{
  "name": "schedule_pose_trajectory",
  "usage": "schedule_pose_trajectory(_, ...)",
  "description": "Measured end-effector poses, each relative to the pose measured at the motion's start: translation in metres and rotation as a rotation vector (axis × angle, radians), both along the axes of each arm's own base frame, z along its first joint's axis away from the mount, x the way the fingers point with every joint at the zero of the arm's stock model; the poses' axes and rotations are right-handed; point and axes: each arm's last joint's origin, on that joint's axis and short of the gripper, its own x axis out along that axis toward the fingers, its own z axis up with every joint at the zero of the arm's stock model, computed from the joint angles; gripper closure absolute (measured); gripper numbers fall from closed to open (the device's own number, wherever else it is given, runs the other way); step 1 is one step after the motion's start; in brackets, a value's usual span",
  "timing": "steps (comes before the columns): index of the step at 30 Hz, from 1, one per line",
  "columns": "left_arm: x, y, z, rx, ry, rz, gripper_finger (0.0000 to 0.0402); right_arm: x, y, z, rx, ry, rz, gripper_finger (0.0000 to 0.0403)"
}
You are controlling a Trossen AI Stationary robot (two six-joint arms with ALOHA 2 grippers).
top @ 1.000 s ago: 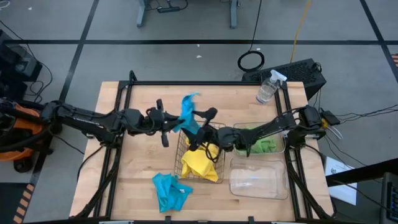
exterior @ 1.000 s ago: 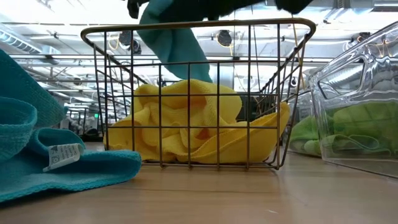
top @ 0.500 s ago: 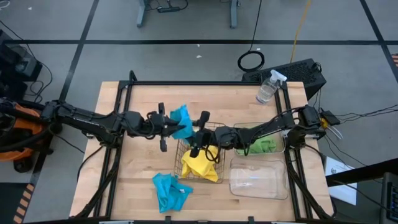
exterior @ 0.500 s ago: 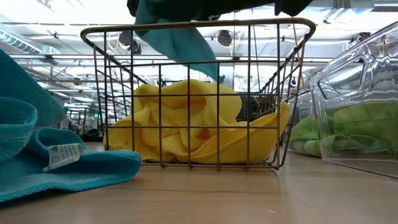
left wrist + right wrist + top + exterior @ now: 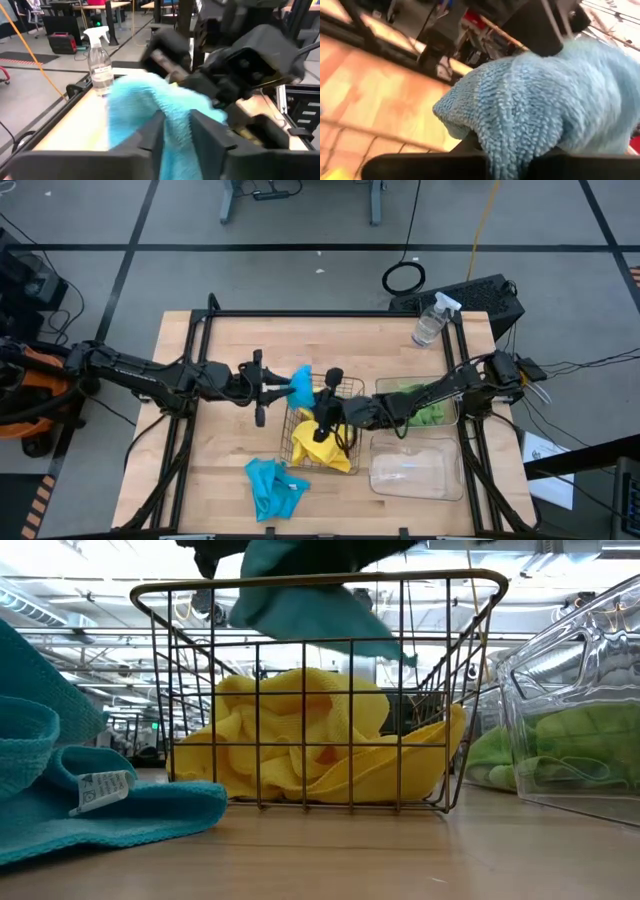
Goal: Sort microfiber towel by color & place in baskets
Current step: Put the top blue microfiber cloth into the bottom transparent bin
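Note:
A light blue microfiber towel [image 5: 301,385] hangs in the air over the far left corner of the wire-mesh basket [image 5: 352,387], between my two grippers. My left gripper [image 5: 285,388] reaches in from the table's left with the towel between its fingers. My right gripper [image 5: 318,402] reaches in from the right over the basket and is shut on the same towel. A yellow towel [image 5: 325,450] lies bunched in the basket. Another blue towel [image 5: 272,488] lies crumpled on the table by the near edge. My left gripper has a bunched fold of the blue towel [image 5: 177,125] between its two fingers [image 5: 152,132]. The fingers come in level from the table's left. The towel is clear of the table and the basket. My right gripper pinches a bunched part of the towel [image 5: 510,150] between its two fingers, coming in from the table's right. The towel bulges out above the fingers and hangs clear above the yellow towel [image 5: 300,740].
A clear tub [image 5: 455,405] with green towels stands right of the basket, and a second clear tub [image 5: 412,465] stands nearer the front. A spray bottle [image 5: 432,320] is at the far right. Bare wood lies left of the basket.
My right gripper has moved a little toward the near edge and has taken hold of the towel. The towel's free end, which stood up toward the far edge, has come down. The towel, which slanted out from my left gripper, is now bunched between the two grippers.

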Motion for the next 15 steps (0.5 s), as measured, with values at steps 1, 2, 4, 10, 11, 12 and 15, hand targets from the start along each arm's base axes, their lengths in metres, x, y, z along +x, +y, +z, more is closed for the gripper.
schedule_pose_trajectory(1,0.0,-0.001,0.0,0.001,0.005,-0.004,0.0285,-0.003,0.003,0.002,-0.003,0.013,0.0,0.0392)
schedule_pose_trajectory(2,-0.001,-0.002,-0.001,0.003,0.013,-0.002,0.0266,-0.007,0.006,0.005,-0.005,0.022,-0.005,0.0395)
schedule_pose_trajectory(4,-0.001,-0.004,-0.003,0.009,0.03,0.005,0.0227,-0.015,0.011,0.012,0.005,0.038,-0.016,0.0397)
schedule_pose_trajectory(10,-0.004,-0.016,-0.005,0.016,0.047,-0.038,0.0136,-0.043,0.026,0.033,0.091,0.059,-0.024,0.0395)
schedule_pose_trajectory(11,-0.004,-0.019,-0.004,0.015,0.043,-0.052,0.0127,-0.048,0.028,0.037,0.118,0.053,-0.016,0.0395)
schedule_pose_trajectory(12,-0.004,-0.022,-0.004,0.014,0.037,-0.067,0.0119,-0.052,0.031,0.041,0.145,0.048,-0.004,0.0395)
schedule_pose_trajectory(15,-0.002,-0.035,-0.004,0.007,0.008,-0.117,0.0104,-0.062,0.041,0.045,0.235,0.059,0.068,0.0395)
